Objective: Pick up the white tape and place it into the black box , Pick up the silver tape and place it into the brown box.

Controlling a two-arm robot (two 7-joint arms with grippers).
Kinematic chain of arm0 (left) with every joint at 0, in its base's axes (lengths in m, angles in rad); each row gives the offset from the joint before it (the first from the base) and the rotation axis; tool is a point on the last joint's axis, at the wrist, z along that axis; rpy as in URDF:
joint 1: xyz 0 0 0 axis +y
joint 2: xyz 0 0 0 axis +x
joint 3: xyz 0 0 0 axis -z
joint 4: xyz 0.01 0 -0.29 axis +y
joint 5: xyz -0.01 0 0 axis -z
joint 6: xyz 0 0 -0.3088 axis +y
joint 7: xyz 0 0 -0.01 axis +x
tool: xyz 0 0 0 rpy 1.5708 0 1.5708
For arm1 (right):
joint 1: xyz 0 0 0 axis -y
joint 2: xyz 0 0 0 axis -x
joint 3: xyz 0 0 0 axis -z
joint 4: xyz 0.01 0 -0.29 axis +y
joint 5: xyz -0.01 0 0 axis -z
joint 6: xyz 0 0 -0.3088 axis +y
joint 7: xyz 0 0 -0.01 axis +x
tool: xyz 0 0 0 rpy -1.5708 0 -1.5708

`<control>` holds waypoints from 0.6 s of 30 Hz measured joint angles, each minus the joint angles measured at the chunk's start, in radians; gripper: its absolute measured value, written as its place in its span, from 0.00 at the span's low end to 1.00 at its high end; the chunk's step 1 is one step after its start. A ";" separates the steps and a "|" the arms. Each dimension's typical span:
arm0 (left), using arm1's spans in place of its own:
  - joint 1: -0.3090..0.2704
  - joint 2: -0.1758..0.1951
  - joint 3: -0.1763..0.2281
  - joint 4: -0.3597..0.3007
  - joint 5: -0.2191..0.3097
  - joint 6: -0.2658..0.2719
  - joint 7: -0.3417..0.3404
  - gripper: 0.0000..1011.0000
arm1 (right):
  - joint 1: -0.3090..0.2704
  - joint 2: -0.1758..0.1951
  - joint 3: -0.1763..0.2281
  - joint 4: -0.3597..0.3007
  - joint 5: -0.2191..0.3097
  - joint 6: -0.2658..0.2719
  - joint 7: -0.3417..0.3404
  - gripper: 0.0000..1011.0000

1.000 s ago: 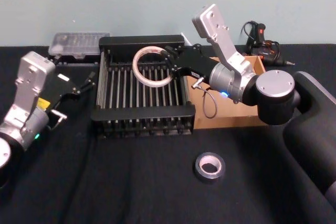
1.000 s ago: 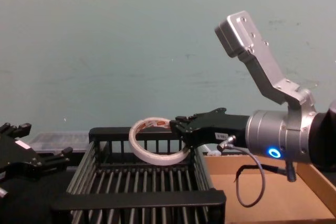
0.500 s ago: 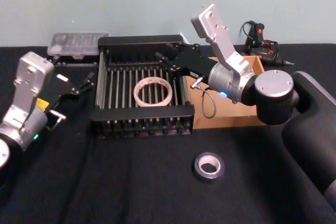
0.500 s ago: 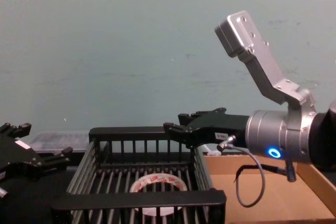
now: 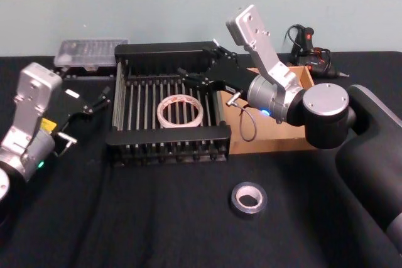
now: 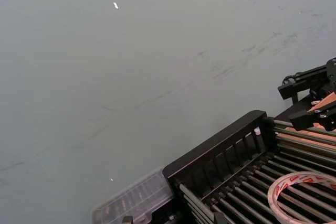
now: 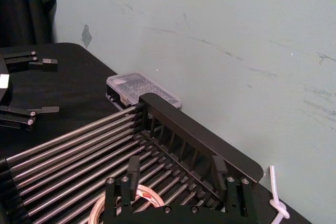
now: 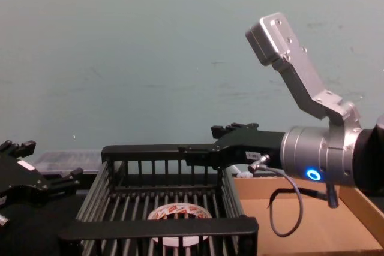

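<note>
Right gripper (image 5: 200,73) was seen above the far right part of the black box (image 5: 168,135), its fingers spread wide and nothing held between them. Left gripper (image 5: 94,100) was parked just left of that box, with its fingers apparently apart and empty, though they were poorly shown.

White tape (image 5: 179,110) was found lying flat on the bars of the black box, near the middle of the floor, so the first half of the task was judged to be done. Silver tape (image 5: 249,198) was lying on the black table (image 5: 125,218), near the robot and well apart from both boxes.

For the step in hand, the right arm would best be lifted straight up and drawn back clear of the box rim before being swung near and right, so that the fingers are not caught on the bars or the far wall. The silver roll would then be approached from above, with one finger set in the centre hole and the other outside its wall.

Brown box (image 5: 295,139) was placed to the right of the black one, touching it or very nearly; its floor was partly hidden by the right arm, and no contents could be made out.
</note>
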 joint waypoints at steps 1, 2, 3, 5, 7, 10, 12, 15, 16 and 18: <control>0.000 0.000 0.000 0.000 0.000 0.000 0.000 0.99 | 0.000 0.000 0.000 0.000 0.000 0.000 0.000 0.86; 0.000 0.000 0.000 0.000 0.000 0.000 0.000 0.99 | 0.000 0.000 0.000 0.000 0.000 0.000 0.000 0.88; 0.000 0.000 0.000 0.000 0.000 0.000 0.000 0.99 | -0.006 0.004 0.004 -0.012 0.002 0.002 0.000 0.91; 0.000 0.000 0.000 0.000 0.000 0.000 0.000 0.99 | -0.016 0.012 0.009 -0.027 0.006 0.007 0.001 0.95; 0.000 0.000 0.000 0.000 0.000 0.000 0.000 0.99 | -0.031 0.022 0.017 -0.054 0.014 0.014 0.001 0.99; 0.000 0.000 0.000 0.000 0.000 0.000 0.000 0.99 | -0.046 0.032 0.024 -0.080 0.022 0.020 0.001 0.99; 0.000 0.000 0.000 0.000 0.000 0.000 0.000 0.99 | -0.064 0.041 0.033 -0.110 0.031 0.026 0.000 0.99; 0.000 0.000 0.000 0.000 0.000 0.000 0.000 0.99 | -0.090 0.056 0.045 -0.153 0.047 0.034 -0.001 0.99; 0.000 0.000 0.000 0.000 0.000 0.000 0.000 0.99 | -0.097 0.059 0.047 -0.164 0.051 0.037 -0.001 0.99; 0.000 0.000 0.000 0.000 0.000 0.000 0.000 0.99 | -0.118 0.071 0.055 -0.197 0.063 0.049 -0.002 0.99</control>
